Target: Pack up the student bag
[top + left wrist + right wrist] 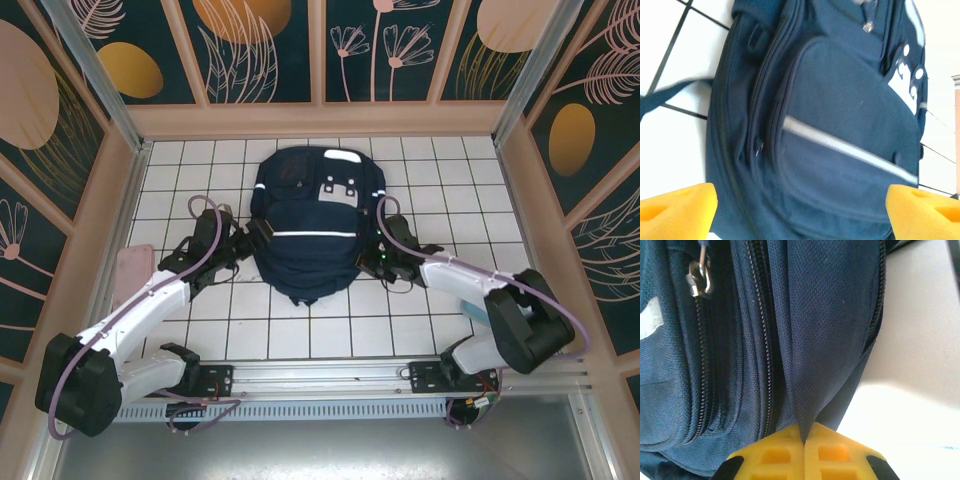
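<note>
- The bag (312, 230) lies flat on the tiled table (230, 330), midway between the two arms, its top towards the far wall
- The right gripper (805, 440) is clamped on a fold of fabric at the bag's (805, 340) side; the cloth runs taut up out of the pinched yellow pads (835, 452)
- The left gripper (800, 215) stands wide apart and holds nothing, hovering at the opposite flank of the bag (840, 125) and looking across the front pocket and its white stripe (850, 150)
- Step in hand, as I judge it: steadying the bag so that it can be opened, with packing proper not yet begun
- Next move likely calls for the free left gripper to find a zip pull, such as the small one on the near side seam (758, 147), and draw it along while the right keeps the cloth tight
- The metal pull (700, 277) hangs at the side of the front pocket
- Every zip in sight looks shut, so what is inside the bag cannot be told
- A flat pink thing (130, 265) lies by the left arm, outside the bag
</note>
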`<state>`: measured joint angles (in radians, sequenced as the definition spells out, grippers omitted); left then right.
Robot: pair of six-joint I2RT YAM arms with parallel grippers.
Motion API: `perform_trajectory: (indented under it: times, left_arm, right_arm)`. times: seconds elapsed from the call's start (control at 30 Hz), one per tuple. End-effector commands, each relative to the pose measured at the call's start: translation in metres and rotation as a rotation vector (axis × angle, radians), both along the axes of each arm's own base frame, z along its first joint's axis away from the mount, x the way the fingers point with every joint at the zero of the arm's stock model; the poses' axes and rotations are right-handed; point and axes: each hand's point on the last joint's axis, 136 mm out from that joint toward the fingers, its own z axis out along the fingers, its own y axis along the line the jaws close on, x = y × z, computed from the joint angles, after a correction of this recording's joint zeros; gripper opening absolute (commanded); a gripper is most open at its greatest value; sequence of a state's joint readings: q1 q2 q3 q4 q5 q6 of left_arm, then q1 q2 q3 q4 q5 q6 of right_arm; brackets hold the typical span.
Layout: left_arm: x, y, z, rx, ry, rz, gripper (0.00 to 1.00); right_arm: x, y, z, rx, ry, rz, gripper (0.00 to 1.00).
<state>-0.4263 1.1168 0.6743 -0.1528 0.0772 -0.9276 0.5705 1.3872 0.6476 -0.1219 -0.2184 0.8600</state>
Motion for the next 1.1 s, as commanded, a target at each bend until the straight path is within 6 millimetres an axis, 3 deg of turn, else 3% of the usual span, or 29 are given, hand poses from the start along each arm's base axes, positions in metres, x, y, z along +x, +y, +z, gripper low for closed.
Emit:
perform_trajectory:
  times: [0.0, 0.17, 0.33, 0.47, 0.63, 0.73, 0.9, 1.07]
  left_arm:
    - [0.010, -0.013, 0.029, -0.036, -0.093, -0.060, 0.88]
    - [0.010, -0.031, 0.037, -0.009, -0.111, -0.130, 0.89]
    - [0.006, -0.065, 0.038, 0.124, -0.109, -0.244, 0.88]
    - [0.001, -0.102, 0.034, 0.202, -0.108, -0.358, 0.87]
    - [-0.007, -0.160, 0.034, 0.339, -0.117, -0.483, 0.84]
    - [-0.011, -0.185, 0.015, 0.504, -0.094, -0.544, 0.81]
    - [-0.010, -0.204, -0.022, 0.804, -0.024, -0.594, 0.70]
    - [-0.014, -0.226, -0.040, 0.944, -0.008, -0.640, 0.69]
  right_arm:
    - [-0.028, -0.007, -0.008, -0.035, 0.045, 0.089, 0.18]
    - [0.000, -0.015, 0.035, -0.075, -0.103, 0.063, 0.53]
    - [0.028, -0.045, 0.060, -0.097, -0.183, -0.010, 0.65]
    - [0.044, -0.068, 0.075, -0.106, -0.255, -0.080, 0.78]
    - [0.056, -0.095, 0.078, -0.109, -0.265, -0.162, 0.84]
    - [0.057, -0.106, 0.074, -0.090, -0.253, -0.190, 0.84]
    - [0.056, -0.119, 0.067, -0.062, -0.231, -0.229, 0.84]
    - [0.053, -0.129, 0.064, -0.050, -0.221, -0.254, 0.84]
